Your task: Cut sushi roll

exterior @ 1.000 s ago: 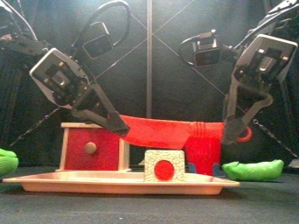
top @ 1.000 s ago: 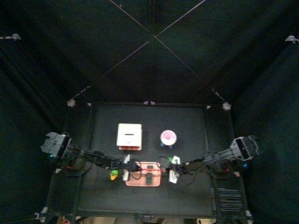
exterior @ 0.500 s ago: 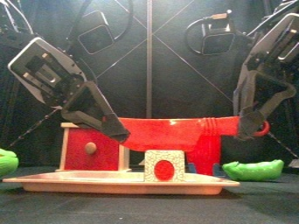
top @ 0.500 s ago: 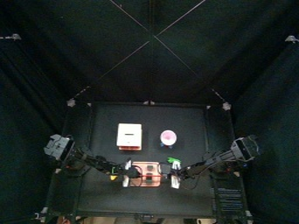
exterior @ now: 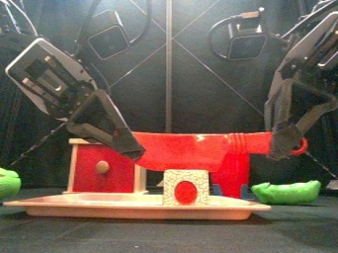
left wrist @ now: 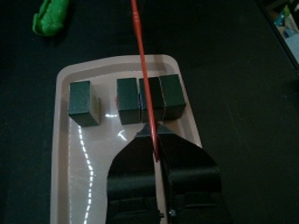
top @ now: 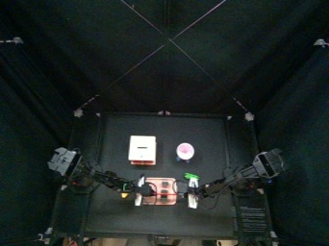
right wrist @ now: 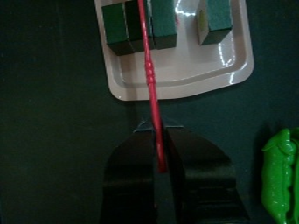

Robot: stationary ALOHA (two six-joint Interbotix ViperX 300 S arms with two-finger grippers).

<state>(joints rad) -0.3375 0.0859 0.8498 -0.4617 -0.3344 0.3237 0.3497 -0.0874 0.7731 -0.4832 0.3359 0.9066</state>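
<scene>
A red knife [exterior: 199, 151] hangs level above the pink tray [exterior: 79, 205], held at both ends. My left gripper [exterior: 129, 148] is shut on the blade end and my right gripper [exterior: 280, 146] on the handle end. On the tray stands a sushi roll piece [exterior: 185, 186], white with a red centre. The left wrist view shows four dark green pieces [left wrist: 129, 99] on the tray [left wrist: 70, 166], with the knife edge [left wrist: 139, 61] running over the gap between the second and third. The right wrist view shows the knife [right wrist: 149, 70] over the same pieces [right wrist: 160, 19].
A red box in a wooden frame [exterior: 106, 166] stands behind the tray. Green toy vegetables lie left [exterior: 8, 183] and right [exterior: 287, 192] of the tray. From above, a white box [top: 141, 148] and a pink item [top: 187, 151] sit further back.
A second ago the knife's handle end hung further in; the right gripper has drawn it out to the right. Both arms have barely moved in the last half second.
</scene>
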